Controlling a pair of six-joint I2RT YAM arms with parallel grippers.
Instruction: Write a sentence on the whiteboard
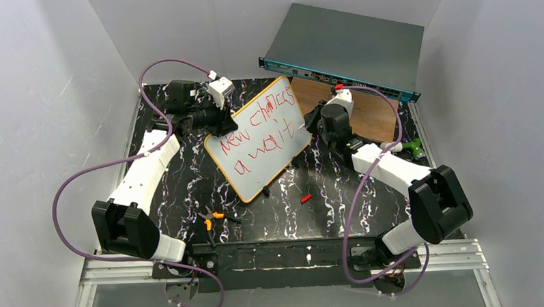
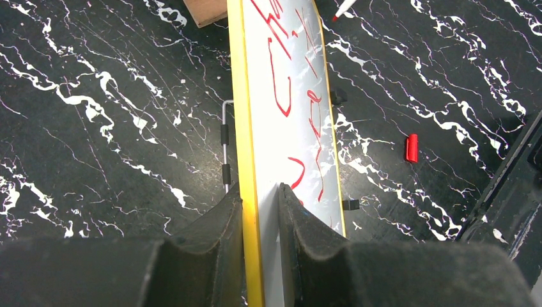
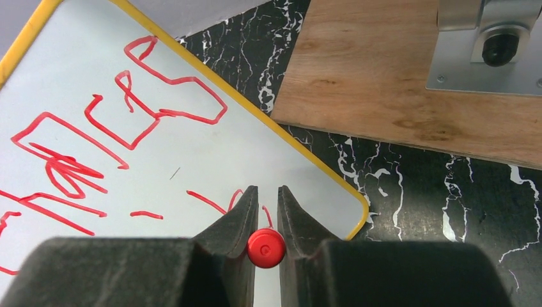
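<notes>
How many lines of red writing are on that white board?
2: the upper line runs across the whiteboard's far half, and the lower line sits just beneath it.

Whiteboard (image 1: pixel 274 148): white rectangle, rounded corners, thin yellow-orange rim, small black clip feet (image 1: pixel 265 191) on its lower long edge. Sits at centre of the top view, turned diagonally, long axis running from lower left to upper right, written face tilted up toward the camera. Upper long edge, near its left end, is pinched between the closed fingers of the left gripper (image 2: pixel 261 192).

Sentence (image 1: pixel 263 121): scrawled red marker, two lines, roughly "new chances" above "await". Both lines climb toward the upper right of the frame. Strokes uneven, letters angular.
</notes>
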